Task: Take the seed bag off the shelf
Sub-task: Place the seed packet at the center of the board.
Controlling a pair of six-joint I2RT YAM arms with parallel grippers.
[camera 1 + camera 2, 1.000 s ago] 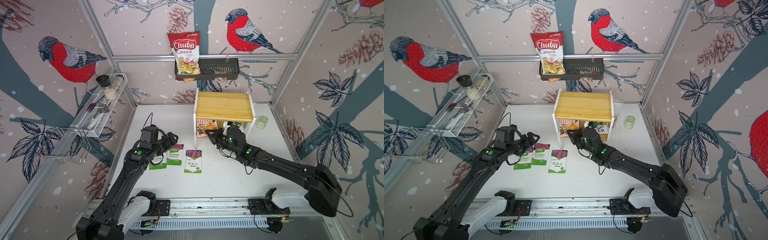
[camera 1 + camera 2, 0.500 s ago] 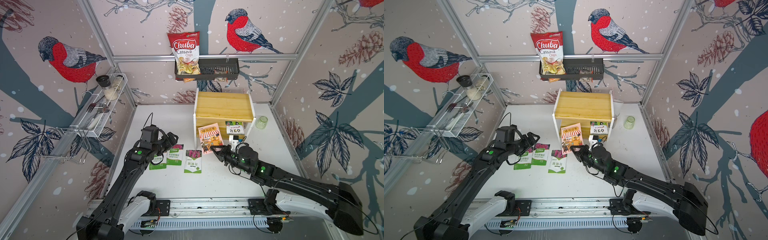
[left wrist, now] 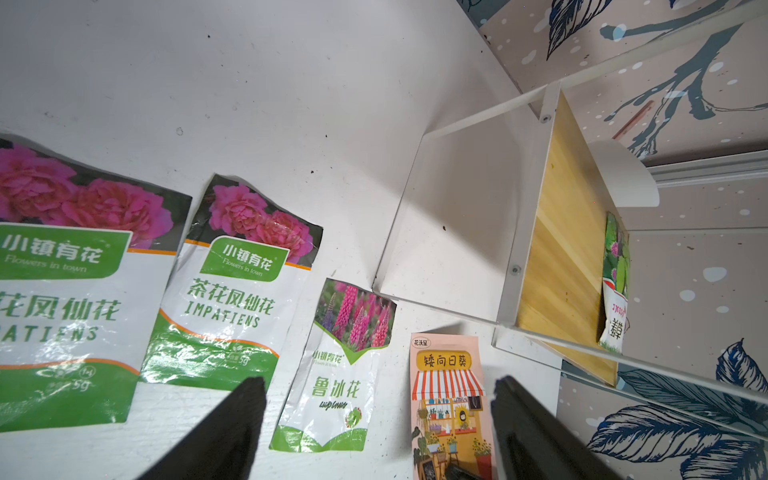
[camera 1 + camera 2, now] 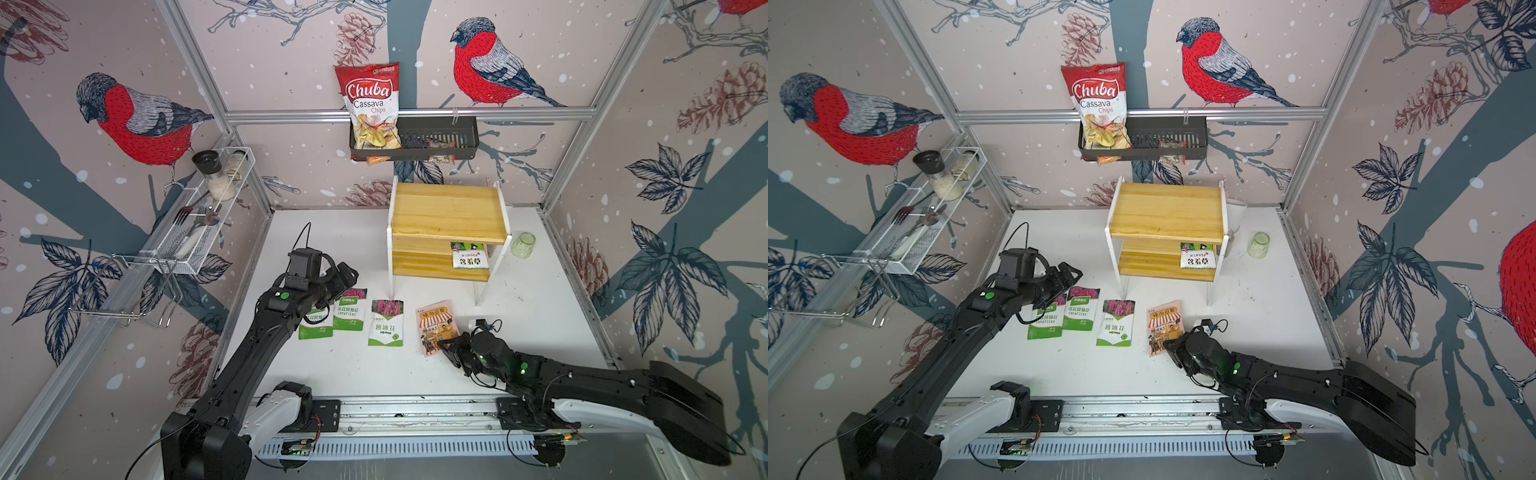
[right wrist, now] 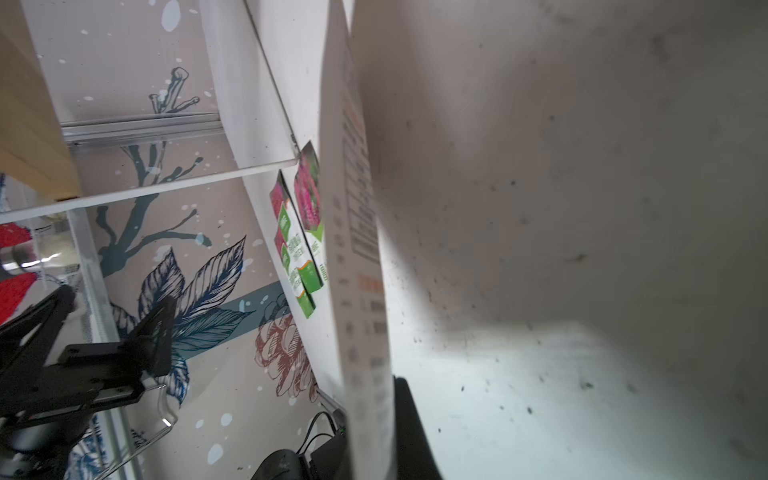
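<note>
In both top views the right pincer [image 4: 441, 344] is clenched on the near corner of the flat pink paper seed bag [image 4: 435, 322], which is low at the white desk [image 4: 540, 316], with the two-tier yellow pine shelf [image 4: 446, 216] well beyond the pincer's tips. The left wrist view shows the left pincer [image 3: 376, 384] released, the pink bag just beside one black finger [image 3: 519, 415]. In the right wrist view the bag's printed back [image 5: 357, 249] runs out edge-on from the right pincer's tips.

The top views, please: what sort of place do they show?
Probably a robot test cell staged like a small shop corner: bird-wallpapered panels in an aluminium frame, a wooden shelf, a wall basket holding a chips bag.
</note>
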